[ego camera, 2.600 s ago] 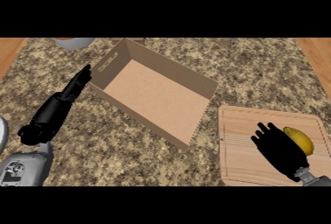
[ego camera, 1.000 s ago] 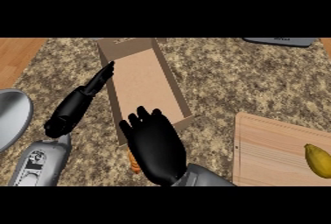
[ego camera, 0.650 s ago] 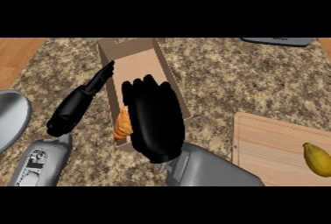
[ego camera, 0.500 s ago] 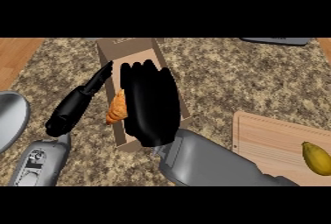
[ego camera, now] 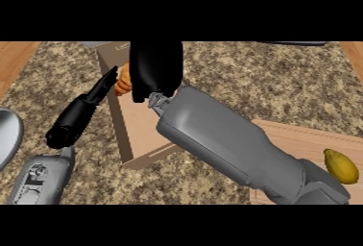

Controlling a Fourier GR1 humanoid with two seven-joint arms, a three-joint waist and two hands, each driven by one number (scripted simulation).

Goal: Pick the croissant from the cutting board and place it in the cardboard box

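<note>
At the far left edge a curved grey object [ego camera: 6,137], cut off by the frame, is seen on the speckled stone table [ego camera: 284,81], with strips of wood surface [ego camera: 14,60] showing beyond the stone at the upper corners. Next to it the left hand [ego camera: 89,108] is seen, its fingers held straight and together, pointing up and to the right, the tips lying against the left wall of the cardboard box [ego camera: 142,129]; nothing is held by it. The box is open-topped and set lengthwise away from the viewer, its near corner visible at the bottom. Over the box's far part the right hand [ego camera: 156,67] is stretched, back upward, its grey forearm crossing the box diagonally from the lower right and covering much of the interior. The croissant [ego camera: 124,82] is seen only as a small orange, ridged piece at the left edge of the right hand, inside the box's outline near the left wall; its long axis appears to run roughly up and down in the view, though most of it is hidden. The right hand's fingers appear curled down around it. At the lower right the cutting board [ego camera: 297,144] is partly covered by the forearm, and a yellow fruit [ego camera: 342,166] lies on it, long axis tilted, well apart from the box.
</note>
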